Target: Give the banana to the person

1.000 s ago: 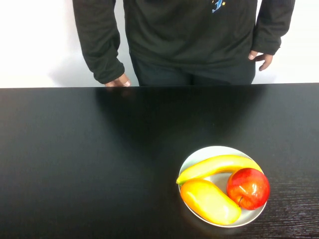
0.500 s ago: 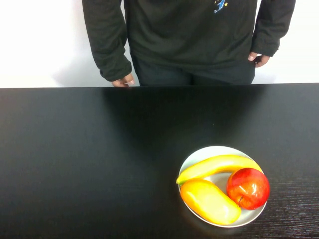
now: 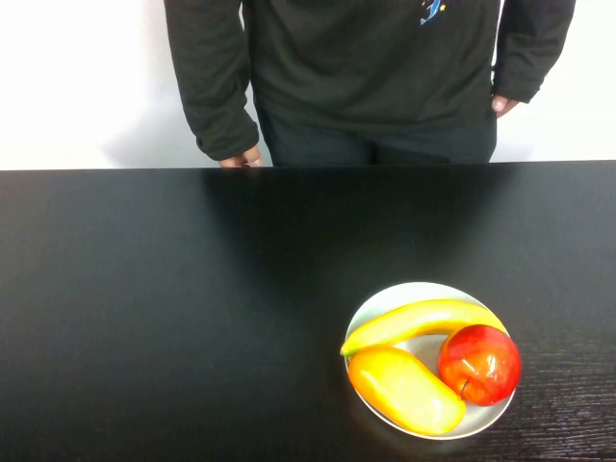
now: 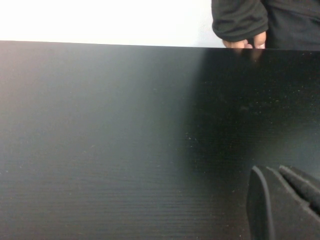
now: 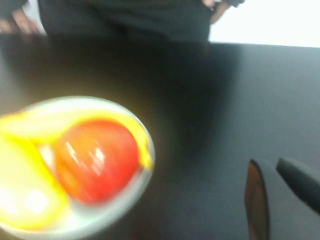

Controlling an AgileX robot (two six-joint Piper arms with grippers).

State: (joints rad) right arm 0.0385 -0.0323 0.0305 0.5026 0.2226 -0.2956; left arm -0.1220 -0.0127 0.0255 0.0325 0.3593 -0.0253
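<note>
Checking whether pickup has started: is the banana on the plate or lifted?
On the plate: banana lies against apple. Left gripper, right gripper hover apart.

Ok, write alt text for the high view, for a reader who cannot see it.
A white plate near the right of a black table holds a banana, a red apple and a yellow-orange fruit. A person in a dark sweatshirt stands behind the far edge. Neither arm's tool appears in this view.
</note>
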